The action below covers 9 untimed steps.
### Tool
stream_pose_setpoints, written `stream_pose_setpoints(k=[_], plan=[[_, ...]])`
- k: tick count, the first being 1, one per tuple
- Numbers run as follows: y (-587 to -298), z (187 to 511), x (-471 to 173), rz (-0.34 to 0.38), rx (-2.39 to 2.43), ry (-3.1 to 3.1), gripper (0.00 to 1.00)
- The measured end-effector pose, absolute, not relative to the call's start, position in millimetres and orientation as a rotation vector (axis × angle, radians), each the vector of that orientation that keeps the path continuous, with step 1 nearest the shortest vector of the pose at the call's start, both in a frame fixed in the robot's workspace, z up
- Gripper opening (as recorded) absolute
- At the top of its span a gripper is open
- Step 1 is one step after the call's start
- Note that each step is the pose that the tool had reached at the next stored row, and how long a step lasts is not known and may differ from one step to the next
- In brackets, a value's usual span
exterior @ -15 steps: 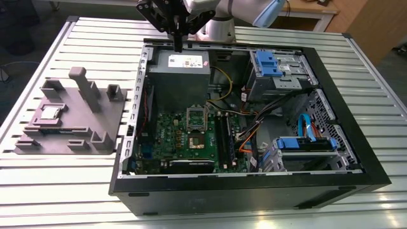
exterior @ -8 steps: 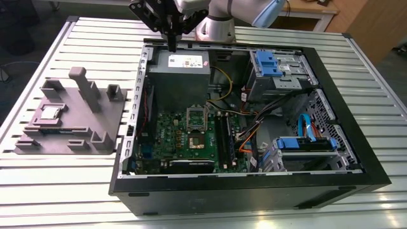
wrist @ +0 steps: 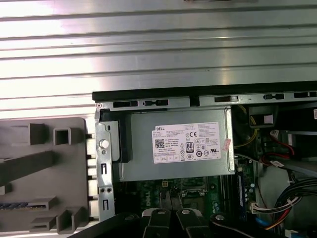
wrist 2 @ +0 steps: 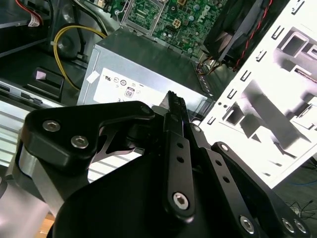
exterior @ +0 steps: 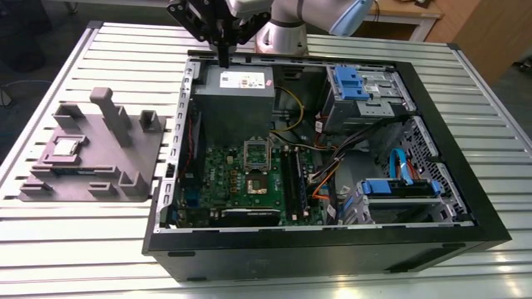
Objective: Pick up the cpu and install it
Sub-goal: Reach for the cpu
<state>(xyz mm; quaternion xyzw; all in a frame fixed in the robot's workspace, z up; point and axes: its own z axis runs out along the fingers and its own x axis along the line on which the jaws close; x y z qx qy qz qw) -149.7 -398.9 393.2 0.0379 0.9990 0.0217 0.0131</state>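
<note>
The cpu (exterior: pixel 66 147), a small silver-grey square, lies in a recess of the grey fixture block (exterior: pixel 87 156) on the exterior view's left. My gripper (exterior: pixel 224 60) hangs far from it, above the far edge of the open computer case, over the grey power supply (exterior: pixel 233 93). Its two dark fingers stand together, shut on nothing, in both wrist views (wrist 2: pixel 174 101) (wrist: pixel 171 197). The green motherboard (exterior: pixel 249 180) lies inside the case with its square socket (exterior: pixel 256 151) uncovered.
The black case (exterior: pixel 332 249) has raised walls all round. Blue drive cages (exterior: pixel 362 84) (exterior: pixel 399 187) and loose cables (exterior: pixel 332 168) fill the side on the exterior view's right. A slatted metal table (exterior: pixel 124 56) carries everything. One tall post rises from the fixture.
</note>
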Motion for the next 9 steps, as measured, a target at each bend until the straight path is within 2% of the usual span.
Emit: stream_pose_setpoints(k=[9], plan=[[-398.9,393.2,-152.5,0.068,0.118,3.112,0.1]])
